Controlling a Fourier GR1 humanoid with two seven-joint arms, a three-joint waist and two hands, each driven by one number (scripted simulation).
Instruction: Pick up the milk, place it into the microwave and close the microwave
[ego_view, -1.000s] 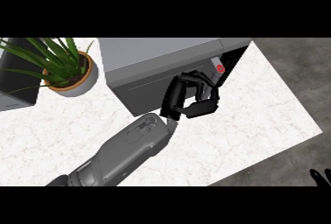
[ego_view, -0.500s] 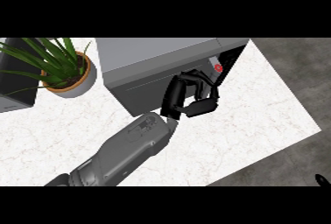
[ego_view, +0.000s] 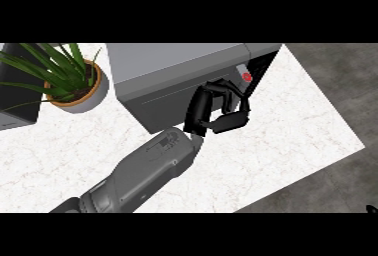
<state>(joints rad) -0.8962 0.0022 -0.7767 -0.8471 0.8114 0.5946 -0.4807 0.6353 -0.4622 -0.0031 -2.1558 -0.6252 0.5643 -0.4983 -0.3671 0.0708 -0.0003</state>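
Observation:
The grey microwave (ego_view: 177, 62) stands at the back of the counter. Its door (ego_view: 166, 102) is swung almost shut, with the black control panel at its right edge. By that panel shows the small grey and red top end of the door's handle. My left hand (ego_view: 214, 112) lies against the door's right end, fingers relaxed and bent over its edge, thumb sticking out, holding nothing. Only a black tip of my right hand (ego_view: 371, 209) shows at the lower right corner.
A potted plant (ego_view: 70, 82) in a white pot stands left of the microwave. A dark appliance (ego_view: 15, 107) sits at the far left edge. The white marble counter (ego_view: 288, 135) ends at the right, with dark floor beyond.
The left hand stays on the door with hardly any shift. The right hand's tip has slid further down and out at the lower right corner.

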